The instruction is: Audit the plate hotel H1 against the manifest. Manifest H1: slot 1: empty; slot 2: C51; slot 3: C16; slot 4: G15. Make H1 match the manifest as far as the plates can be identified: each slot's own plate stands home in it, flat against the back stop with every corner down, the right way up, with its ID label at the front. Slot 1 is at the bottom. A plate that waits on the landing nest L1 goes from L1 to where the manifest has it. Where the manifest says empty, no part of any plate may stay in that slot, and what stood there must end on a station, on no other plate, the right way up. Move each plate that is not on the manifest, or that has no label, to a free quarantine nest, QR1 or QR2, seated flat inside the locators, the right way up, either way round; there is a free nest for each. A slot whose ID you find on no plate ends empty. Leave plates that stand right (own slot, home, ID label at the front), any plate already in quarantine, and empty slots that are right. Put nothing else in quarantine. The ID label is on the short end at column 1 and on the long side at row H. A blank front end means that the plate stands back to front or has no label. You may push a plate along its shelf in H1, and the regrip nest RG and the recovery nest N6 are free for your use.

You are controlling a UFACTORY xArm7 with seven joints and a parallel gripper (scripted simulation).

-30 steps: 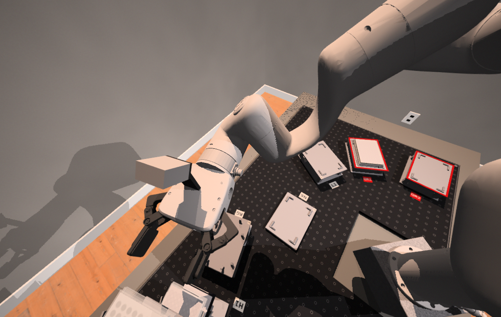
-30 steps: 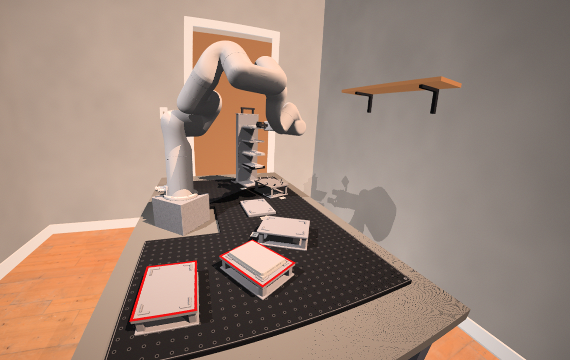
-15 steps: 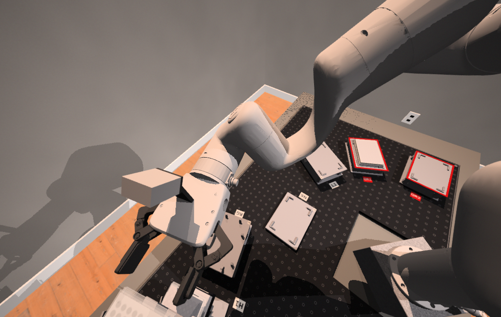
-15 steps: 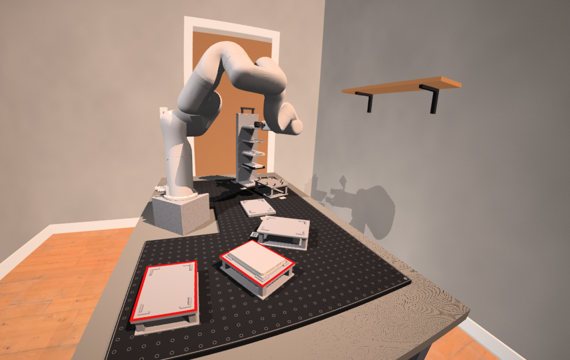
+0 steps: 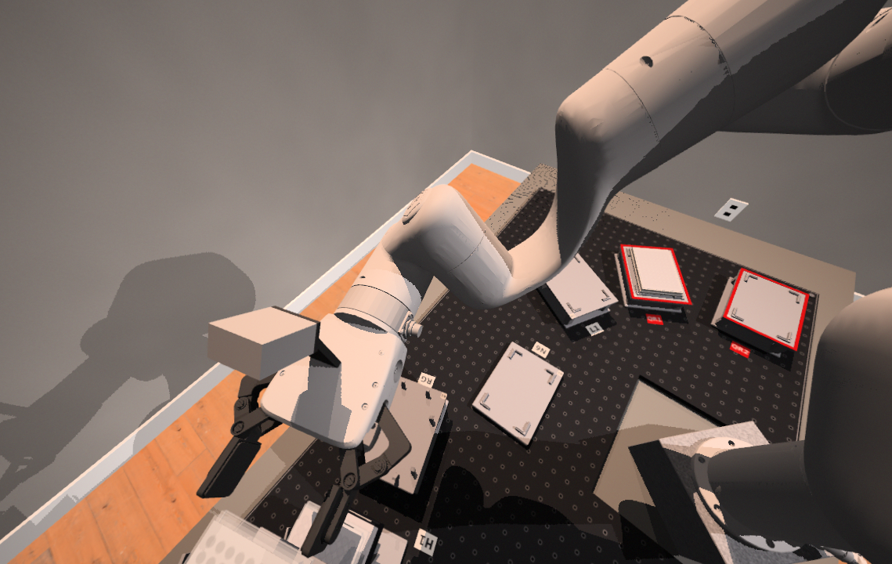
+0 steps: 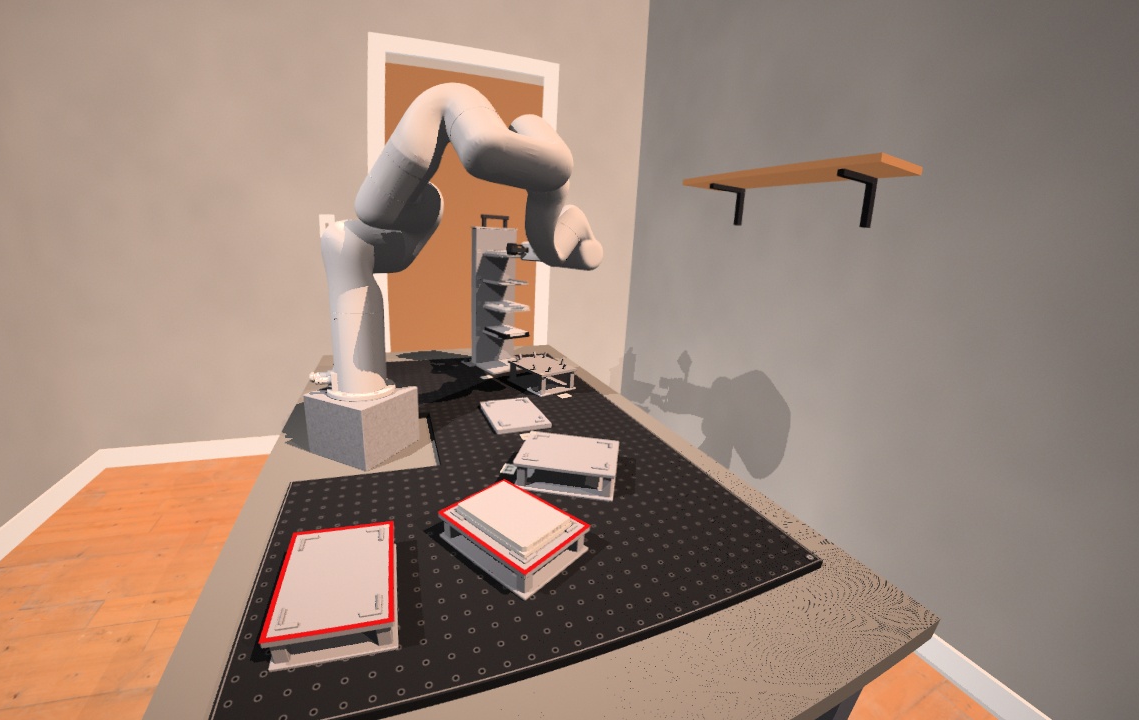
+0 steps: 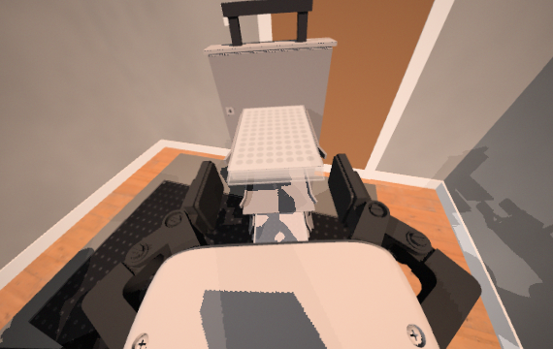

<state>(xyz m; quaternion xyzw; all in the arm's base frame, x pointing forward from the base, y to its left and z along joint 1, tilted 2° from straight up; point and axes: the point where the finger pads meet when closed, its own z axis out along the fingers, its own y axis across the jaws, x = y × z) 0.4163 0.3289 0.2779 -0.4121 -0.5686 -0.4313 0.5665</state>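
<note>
The plate hotel H1 [image 7: 267,78] [image 6: 483,268] stands at the far end of the deck. A clear well plate [image 7: 273,141] [image 5: 238,544] lies wells up in its top slot. I make out no label on the plate's front end. Lower shelves [image 7: 278,201] show beneath it, partly hidden. My gripper [image 7: 275,171] [image 5: 273,497] [image 6: 517,248] is open and empty. It is level with the top slot, just in front of the plate, with a finger to each side of the plate's front end. Another plate [image 5: 653,269] [image 6: 510,519] sits on quarantine nest QR1.
Quarantine nest QR2 [image 5: 764,309] [image 6: 331,573] is bare, as are landing nest L1 [image 5: 579,287] [image 6: 566,456], recovery nest N6 [image 5: 518,392] [image 6: 514,414] and regrip nest RG [image 5: 406,435] [image 6: 540,371]. RG stands below my wrist. The arm's base [image 6: 363,429] is left of the hotel.
</note>
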